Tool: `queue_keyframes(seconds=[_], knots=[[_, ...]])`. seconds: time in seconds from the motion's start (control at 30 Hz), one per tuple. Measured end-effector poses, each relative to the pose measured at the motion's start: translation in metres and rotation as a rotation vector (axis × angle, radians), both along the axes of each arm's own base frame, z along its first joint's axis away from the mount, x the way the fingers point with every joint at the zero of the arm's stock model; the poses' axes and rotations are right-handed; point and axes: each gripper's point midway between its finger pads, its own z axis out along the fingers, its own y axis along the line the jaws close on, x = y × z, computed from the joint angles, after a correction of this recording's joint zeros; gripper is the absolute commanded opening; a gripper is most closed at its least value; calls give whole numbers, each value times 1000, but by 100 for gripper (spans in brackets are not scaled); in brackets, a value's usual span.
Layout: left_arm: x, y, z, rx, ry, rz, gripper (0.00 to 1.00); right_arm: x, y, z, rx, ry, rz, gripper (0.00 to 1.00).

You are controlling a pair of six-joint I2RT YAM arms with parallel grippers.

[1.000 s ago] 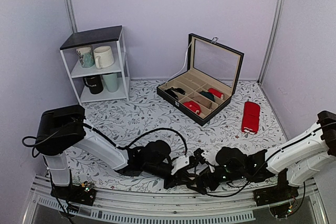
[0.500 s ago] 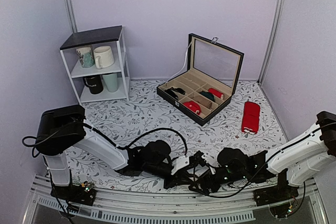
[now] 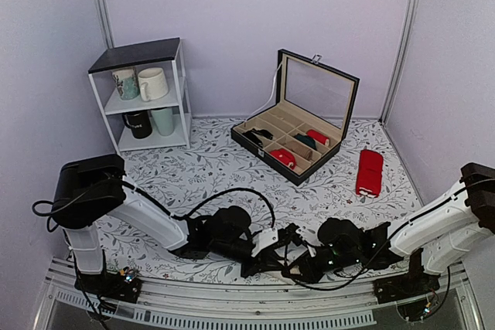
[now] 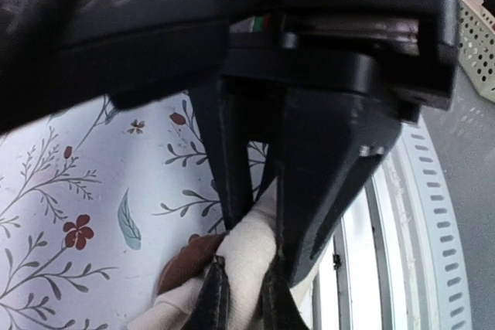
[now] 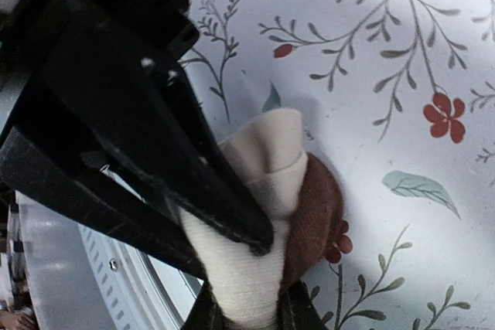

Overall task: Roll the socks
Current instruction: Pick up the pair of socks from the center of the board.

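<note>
The socks (image 5: 271, 156) form a bunched cream and brown bundle lying on the flowered table cloth by the near edge. Their brown part (image 5: 315, 214) bulges out on one side. My right gripper (image 5: 249, 313) is shut on the cream fabric, one finger pressed against each side. My left gripper (image 4: 243, 299) is shut on the same socks (image 4: 249, 256) from the opposite side. In the top view the left gripper (image 3: 288, 239) and the right gripper (image 3: 307, 256) meet tip to tip, and they hide the socks there.
An open compartment box (image 3: 263, 141) holding small rolled bundles stands at the back centre. A plain red pair (image 3: 369, 171) lies to its right. A white shelf (image 3: 182, 83) with mugs stands at the back left. The metal rail (image 3: 232, 299) runs just in front of both grippers.
My right gripper's jaws were wide open and have closed onto the socks. The right wrist has shifted slightly left. The left arm has held still, keeping its grip.
</note>
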Motion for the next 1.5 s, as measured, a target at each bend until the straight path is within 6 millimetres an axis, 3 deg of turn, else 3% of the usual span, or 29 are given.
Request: queue_keyframes(seconds=[0.07,0.17,0.27,0.3,0.33,0.47,0.67,0.87,1.17,1.23,1.33,1.5], knots=[[1,1,1,1,-4,9,18,0,0,0,2,11,-11,1],[4,4,3,10,-17,21,34,1,1,0,5,11,-13,0],[10,9,5,37,-44,42,73,2,1,1,10,13,-25,0],[11,12,5,52,-47,49,95,2,1,1,10,15,-29,0],[12,18,1,81,-55,55,99,3,1,0,11,18,-35,0],[21,37,-5,152,-74,90,99,4,-1,1,14,19,-57,0],[46,61,15,166,-127,196,100,14,-16,8,-14,-3,-114,0],[70,79,35,159,-170,294,99,52,-34,37,-27,-76,-224,0],[83,93,39,177,-200,365,99,149,-37,146,94,-326,-397,0],[88,97,42,180,-209,392,100,178,-42,168,101,-387,-430,0],[101,104,52,171,-221,446,99,227,-51,191,87,-468,-480,0],[124,118,78,118,-234,527,99,301,-47,206,47,-556,-477,0]])
